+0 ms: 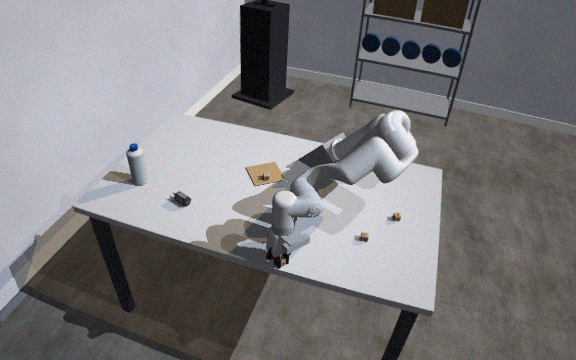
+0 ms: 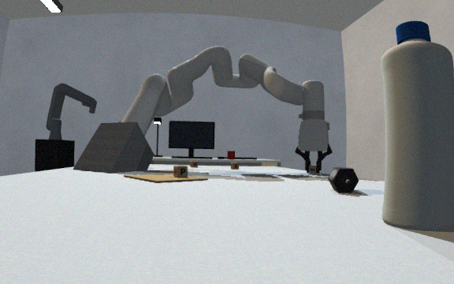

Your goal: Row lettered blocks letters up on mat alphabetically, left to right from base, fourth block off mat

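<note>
My gripper point(image 1: 280, 260) point(image 2: 313, 170) is down at the table's front edge, shut on a small wooden block point(image 1: 282, 261) point(image 2: 313, 169) that still rests on the table. A tan mat point(image 1: 259, 175) point(image 2: 152, 178) lies near the table's middle with one block point(image 1: 266, 176) point(image 2: 180, 171) on it, showing the letter P on its side face. Two more wooden blocks point(image 1: 364, 236) point(image 1: 396, 216) lie on the table's right part; in the exterior view they point(image 2: 194, 164) point(image 2: 234, 166) show far behind the mat. Their letters are too small to read.
A white bottle with a blue cap point(image 1: 137, 164) point(image 2: 419, 130) stands at the table's left end. A small black object point(image 1: 182, 198) point(image 2: 343, 180) lies between the bottle and the gripper. The arm's grey base wedge point(image 2: 113, 147) stands behind the mat.
</note>
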### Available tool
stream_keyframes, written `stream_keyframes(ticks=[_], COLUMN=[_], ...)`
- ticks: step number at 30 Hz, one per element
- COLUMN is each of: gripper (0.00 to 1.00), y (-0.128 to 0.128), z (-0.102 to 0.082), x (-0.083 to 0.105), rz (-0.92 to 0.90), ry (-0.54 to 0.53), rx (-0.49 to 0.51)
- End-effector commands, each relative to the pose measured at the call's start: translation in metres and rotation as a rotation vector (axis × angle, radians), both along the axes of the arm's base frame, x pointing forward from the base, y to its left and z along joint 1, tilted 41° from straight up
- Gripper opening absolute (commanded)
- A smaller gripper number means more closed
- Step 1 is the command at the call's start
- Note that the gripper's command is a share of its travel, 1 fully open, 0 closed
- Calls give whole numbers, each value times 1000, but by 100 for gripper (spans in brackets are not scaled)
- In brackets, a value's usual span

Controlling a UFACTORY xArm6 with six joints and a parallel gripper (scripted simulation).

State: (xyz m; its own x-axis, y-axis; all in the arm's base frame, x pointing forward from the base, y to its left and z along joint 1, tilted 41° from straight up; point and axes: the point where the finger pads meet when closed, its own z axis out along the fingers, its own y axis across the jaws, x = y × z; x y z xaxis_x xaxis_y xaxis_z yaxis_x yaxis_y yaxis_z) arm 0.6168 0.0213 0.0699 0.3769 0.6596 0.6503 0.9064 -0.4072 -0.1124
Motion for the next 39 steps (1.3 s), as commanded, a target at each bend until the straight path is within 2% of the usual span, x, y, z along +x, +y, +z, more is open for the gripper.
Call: stream_keyframes(ticks=[1,20,24,32,34,39], gripper=[23,23,23,23,23,23], y=[-1,-4,-16,-53,-53,-64], z=[2,5,19,63,63,76], x=[1,1,-3,-14,-14,-18], rz=[-2,-2,-2,-2,-2,-2], ry=[-4,-4,-4,-4,-4,-4], rx=[-1,-1,-1,-2,-2,-2])
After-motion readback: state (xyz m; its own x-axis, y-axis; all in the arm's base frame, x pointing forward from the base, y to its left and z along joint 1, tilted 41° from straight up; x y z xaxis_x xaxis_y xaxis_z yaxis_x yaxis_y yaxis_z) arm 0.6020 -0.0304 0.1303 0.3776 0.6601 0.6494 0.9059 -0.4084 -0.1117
